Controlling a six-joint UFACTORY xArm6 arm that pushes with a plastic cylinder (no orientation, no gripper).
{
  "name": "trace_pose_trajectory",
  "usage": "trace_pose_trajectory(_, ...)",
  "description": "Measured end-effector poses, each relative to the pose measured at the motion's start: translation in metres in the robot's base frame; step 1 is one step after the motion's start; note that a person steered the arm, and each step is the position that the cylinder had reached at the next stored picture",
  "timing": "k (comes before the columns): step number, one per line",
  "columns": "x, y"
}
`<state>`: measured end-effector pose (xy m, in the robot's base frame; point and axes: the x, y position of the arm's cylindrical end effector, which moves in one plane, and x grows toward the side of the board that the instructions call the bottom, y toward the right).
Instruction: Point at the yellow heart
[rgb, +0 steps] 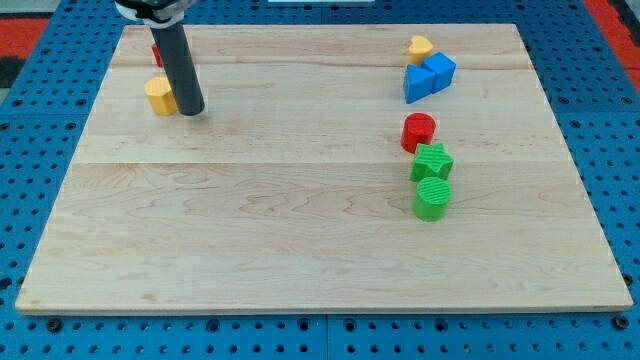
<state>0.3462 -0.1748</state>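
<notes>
Pale wooden board on blue pegboard. Our tip, a bare rod with nothing to open or close, rests just beside a yellow block at the view's upper left. The yellow heart lies far right, touching the blue blocks. We judge it light, rigid, easily nudged; approach without contact. No legible writing.

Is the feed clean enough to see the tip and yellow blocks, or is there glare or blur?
Camera view: even, soft light, no glare on the board; only faint shadows under the blocks. My tip is sharp, just right of a yellow block. The yellow heart at the top right is small but clear. The rod's top is cropped.
</notes>
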Motion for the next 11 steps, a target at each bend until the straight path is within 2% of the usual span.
trace_pose_trajectory(2,-0.015,0.007)
trace_pose_trajectory(3,-0.021,0.042)
trace_pose_trajectory(6,-0.099,0.226)
trace_pose_trajectory(8,-0.154,0.282)
trace_pose_trajectory(9,-0.144,0.323)
trace_pose_trajectory(10,-0.112,0.322)
trace_pose_trajectory(11,-0.101,0.296)
